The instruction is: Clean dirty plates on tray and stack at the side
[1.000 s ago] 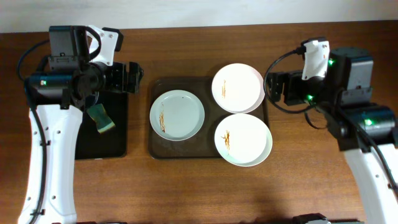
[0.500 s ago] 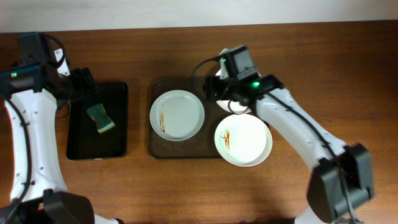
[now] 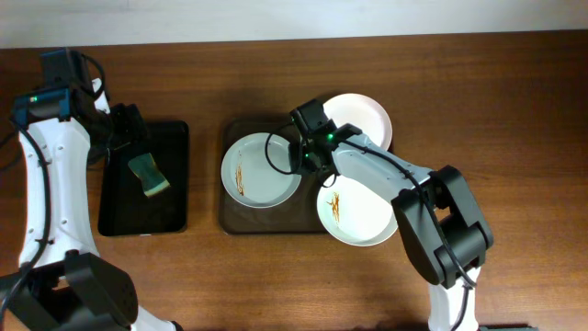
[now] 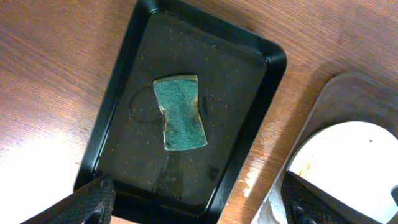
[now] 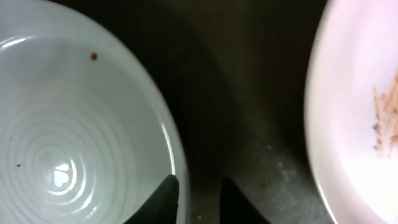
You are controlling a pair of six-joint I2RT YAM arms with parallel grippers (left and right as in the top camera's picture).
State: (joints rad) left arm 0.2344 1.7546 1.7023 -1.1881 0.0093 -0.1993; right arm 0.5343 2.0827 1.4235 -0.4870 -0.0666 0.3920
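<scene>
Three white plates with brown streaks sit on the brown tray (image 3: 230, 221): the left plate (image 3: 262, 170), a rear right plate (image 3: 363, 115) and a front right plate (image 3: 363, 207). My right gripper (image 3: 299, 161) is down at the left plate's right rim. In the right wrist view its jaws (image 5: 199, 193) straddle that rim (image 5: 177, 162), one fingertip inside the plate and one outside over the tray (image 5: 249, 93), with a narrow gap left. My left gripper (image 3: 124, 129) hovers open over the black tray (image 3: 175, 211), empty, above the green sponge (image 4: 181, 113).
The black tray (image 4: 249, 149) lies left of the brown tray (image 4: 348, 93), with a strip of wooden table between them. The front right plate (image 5: 360, 112) lies close to my right fingers. Bare wood spreads to the right of the plates.
My right arm has swung in from the right and dropped to the left plate's rim, its jaws narrowing around it. The left arm moved well left and down, and turned; the sponge has not moved.
</scene>
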